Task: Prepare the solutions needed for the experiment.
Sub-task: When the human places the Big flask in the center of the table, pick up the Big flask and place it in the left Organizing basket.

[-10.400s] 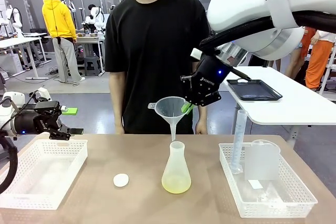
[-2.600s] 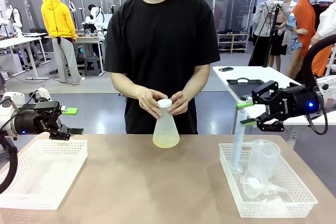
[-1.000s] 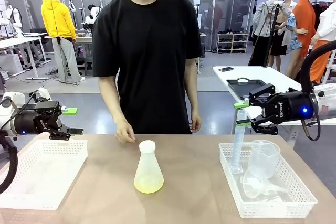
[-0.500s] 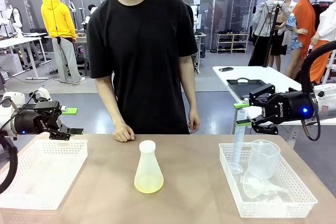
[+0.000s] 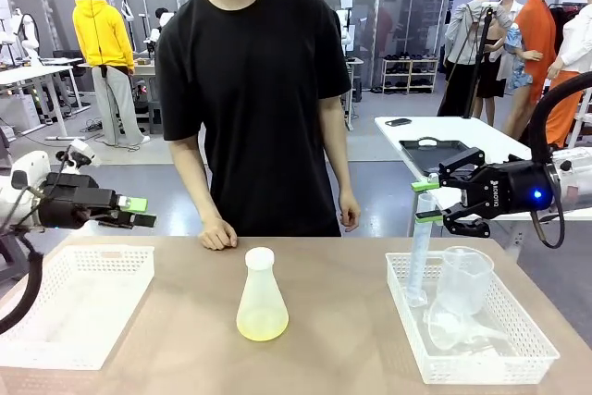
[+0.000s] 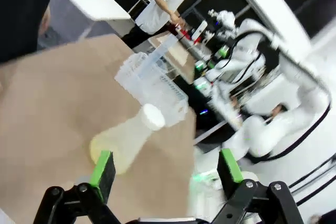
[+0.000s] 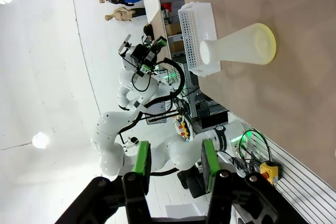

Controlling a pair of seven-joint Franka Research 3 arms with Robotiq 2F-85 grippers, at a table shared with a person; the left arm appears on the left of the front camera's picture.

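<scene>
**Step in hand** – as I judge it, the mixing is done and the capped flask is waiting to be collected. Neither arm is touching anything on the table (image 5: 351, 358).

**Grippers – two**
- Left gripper (image 5: 141, 212): jaws spread wide and empty, hovering above the far edge of the left basket (image 5: 106, 250). Its wrist view looks between the fingers at the flask.
- Right gripper (image 5: 425, 202): jaws partly apart with nothing between them, held above the far corner of the right basket (image 5: 481, 369).

**Task item – one**
- Solution (image 5: 262, 326): a shallow pale yellow-green layer in the bottom of the flask (image 5: 262, 293). The flask stands upright near the middle of the table, between the two baskets and well apart from both.

**Other items**
- White cap (image 5: 259, 257): one, seated on the flask's neck.
- White baskets: two. The left one looks empty.
- In the right basket: one tall measuring cylinder (image 5: 419, 252) standing upright, one clear beaker (image 5: 462, 279), and what looks like one funnel (image 5: 450, 327) lying on its side.
- Person: one at the far side, with one hand (image 5: 218, 233) resting on the table edge and the other hanging clear.

**Next move, as a judgement** – the left arm seems the likelier to act. It would need to swing in level with the flask and close on the narrow neck below the cap, keeping the flask upright so the liquid stays settled.
</scene>
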